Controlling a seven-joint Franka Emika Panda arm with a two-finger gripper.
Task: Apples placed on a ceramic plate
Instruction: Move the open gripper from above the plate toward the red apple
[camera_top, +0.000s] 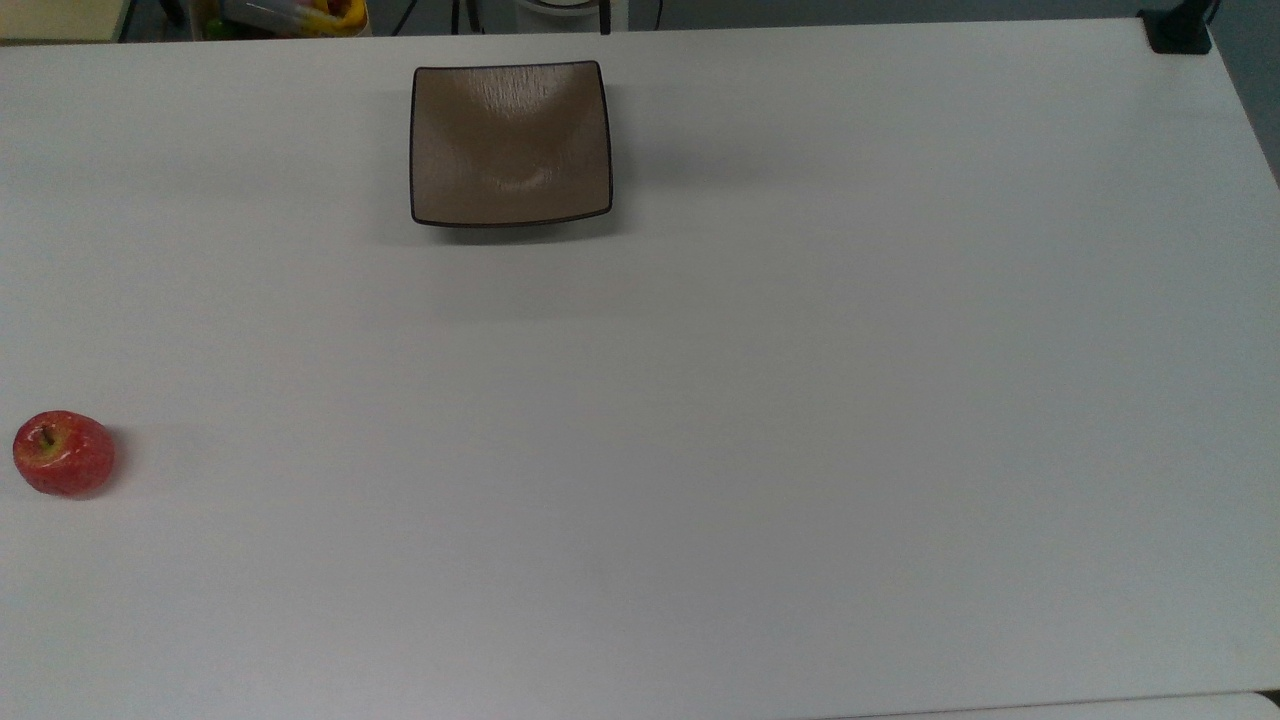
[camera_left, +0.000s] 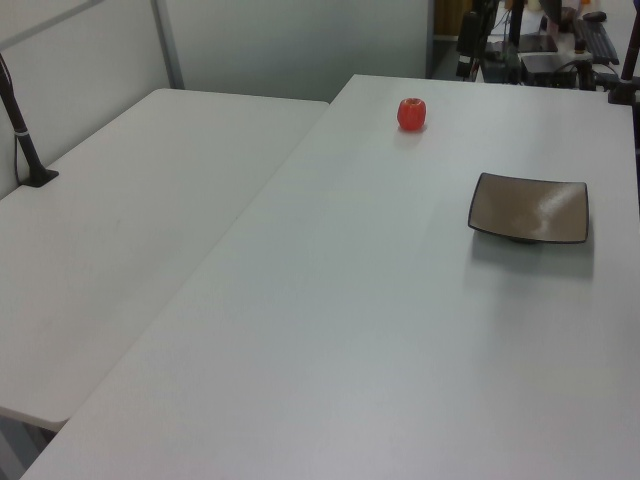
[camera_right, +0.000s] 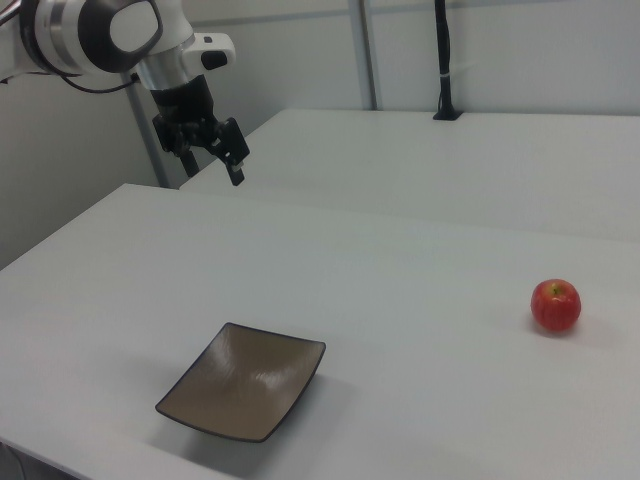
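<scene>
A small red apple (camera_top: 63, 454) with a yellowish patch at its stem sits upright at the top view's far left edge of the white table; it also shows as the apple (camera_left: 411, 113) and the apple (camera_right: 555, 305). The square tan ceramic plate (camera_top: 510, 143) with a dark rim lies empty near the top view's upper edge, seen too as the plate (camera_left: 528, 208) and the plate (camera_right: 243, 381). My gripper (camera_right: 214, 160) hangs high above the table's far corner in the right view's upper left. It is open, holds nothing, and is well away from both plate and apple.
A second white table (camera_left: 130, 200) adjoins this one along a seam. A black clamped post (camera_right: 443, 60) stands at its far edge, and another black clamp (camera_top: 1178, 30) sits at the top view's upper right corner. Coloured clutter (camera_top: 300, 15) lies beyond the table.
</scene>
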